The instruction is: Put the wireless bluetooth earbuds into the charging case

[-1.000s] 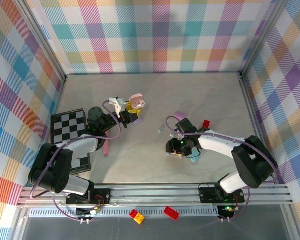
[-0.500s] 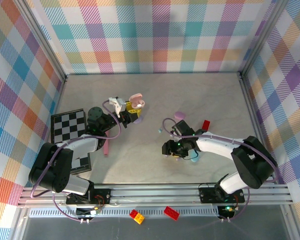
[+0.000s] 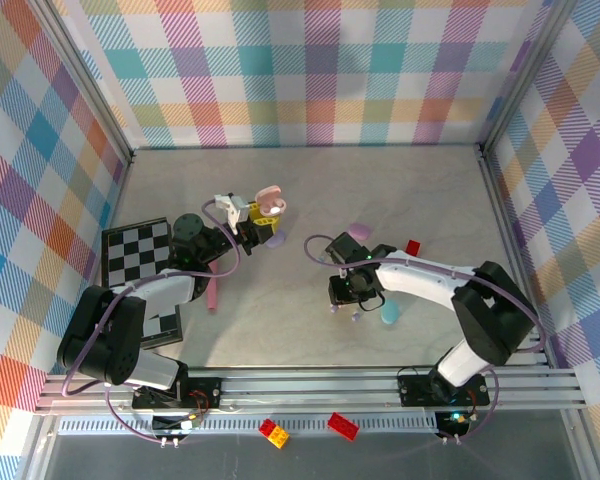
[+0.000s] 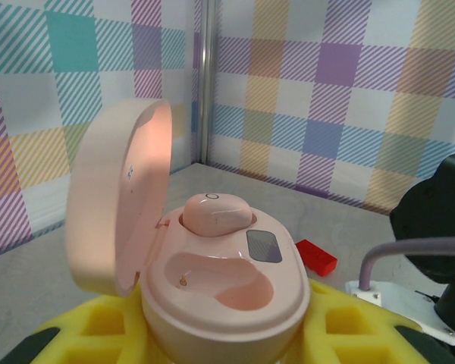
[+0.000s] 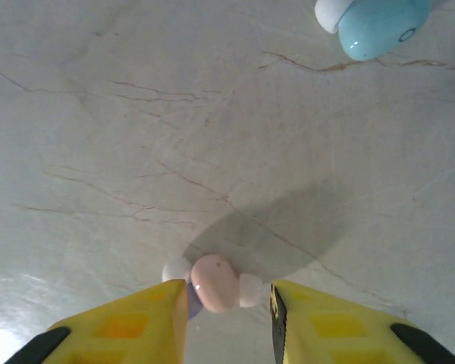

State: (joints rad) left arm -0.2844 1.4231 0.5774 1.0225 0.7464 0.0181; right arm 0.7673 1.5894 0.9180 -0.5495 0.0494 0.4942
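Note:
My left gripper (image 4: 220, 337) is shut on the pink charging case (image 4: 212, 299), held up with its lid (image 4: 117, 197) open. One pink earbud (image 4: 216, 212) sits in the far slot; the near slot (image 4: 220, 280) is bare. In the top view the case (image 3: 270, 206) is left of centre. My right gripper (image 5: 229, 322) points down at the table, its yellow fingers (image 5: 136, 322) close on either side of a pink earbud (image 5: 212, 283) lying there. A thin gap shows at the right finger. A lavender earbud (image 5: 192, 300) peeks from behind the left finger.
A teal rounded piece (image 5: 383, 23) lies just beyond the right gripper, and is an earbud, not the teal oval (image 3: 390, 313) in the top view. A lavender case (image 3: 359, 231) and red brick (image 3: 413, 247) lie behind the arm. A checkerboard (image 3: 135, 250) and pink stick (image 3: 212, 293) are at left.
The right arm has turned over the small earbuds, and its jaws have narrowed round the pink one. The left gripper with the case has barely moved.

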